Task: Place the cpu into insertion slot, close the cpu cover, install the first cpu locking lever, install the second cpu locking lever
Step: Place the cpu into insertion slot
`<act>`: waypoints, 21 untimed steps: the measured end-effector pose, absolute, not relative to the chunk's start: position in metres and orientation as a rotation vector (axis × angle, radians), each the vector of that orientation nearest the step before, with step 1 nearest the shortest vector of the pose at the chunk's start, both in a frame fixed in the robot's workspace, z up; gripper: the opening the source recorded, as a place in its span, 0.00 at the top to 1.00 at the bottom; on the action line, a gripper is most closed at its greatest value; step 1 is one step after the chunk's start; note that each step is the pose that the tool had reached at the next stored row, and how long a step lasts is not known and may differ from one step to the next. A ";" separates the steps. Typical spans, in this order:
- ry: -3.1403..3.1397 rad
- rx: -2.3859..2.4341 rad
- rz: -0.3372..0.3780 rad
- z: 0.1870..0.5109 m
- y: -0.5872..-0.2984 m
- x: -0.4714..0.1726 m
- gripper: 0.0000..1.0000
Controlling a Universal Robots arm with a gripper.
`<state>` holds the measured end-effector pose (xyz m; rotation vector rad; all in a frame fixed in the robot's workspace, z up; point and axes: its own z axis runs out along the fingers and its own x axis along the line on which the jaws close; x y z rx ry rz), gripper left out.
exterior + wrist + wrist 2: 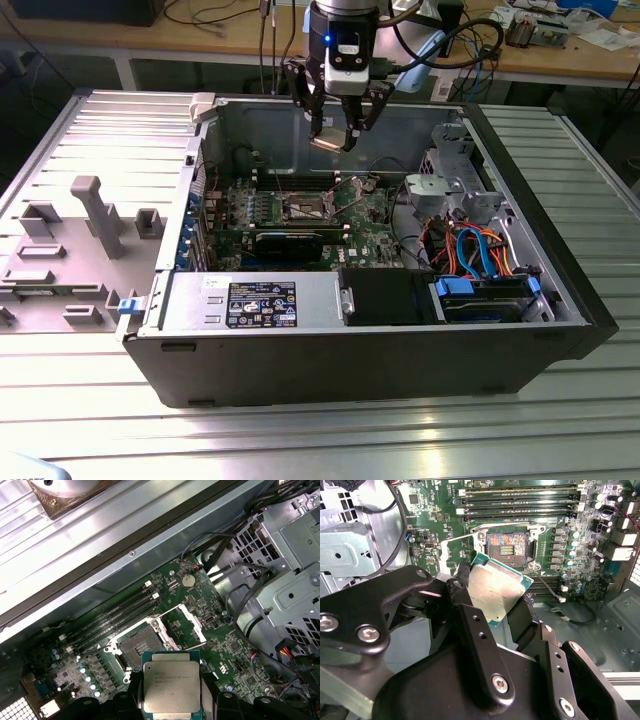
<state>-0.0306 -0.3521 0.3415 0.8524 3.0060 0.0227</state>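
Ribbed metal table (300,440) carries an open computer case (350,370), with a grey plastic panel (80,230) at its nine o'clock in the exterior view. Inside, on the green board (375,210), the insertion slot (303,208) lies bare with its dark centre exposed. In the first wrist view the cpu cover (194,625) appears swung open beside it. At about one o'clock of the slot, well above it, the hand (335,138) is clenched on the cpu (328,144) by its edges. By this showing nothing is seated yet: placing, closing the cover and both locking steps are all left.
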 end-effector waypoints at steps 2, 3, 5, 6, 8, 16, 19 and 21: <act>3.005 0.855 0.023 0.341 -0.352 -0.031 0.45; 3.005 0.856 0.023 0.341 -0.352 -0.031 0.45; 3.004 0.859 0.023 0.341 -0.352 -0.031 0.45; 3.004 0.860 0.023 0.341 -0.352 -0.031 0.45; 3.003 0.863 0.022 0.341 -0.352 -0.031 0.45; 2.999 0.875 0.022 0.341 -0.352 -0.031 0.45; 2.998 0.878 0.022 0.341 -0.352 -0.031 0.45; 2.997 0.881 0.022 0.341 -0.352 -0.031 0.45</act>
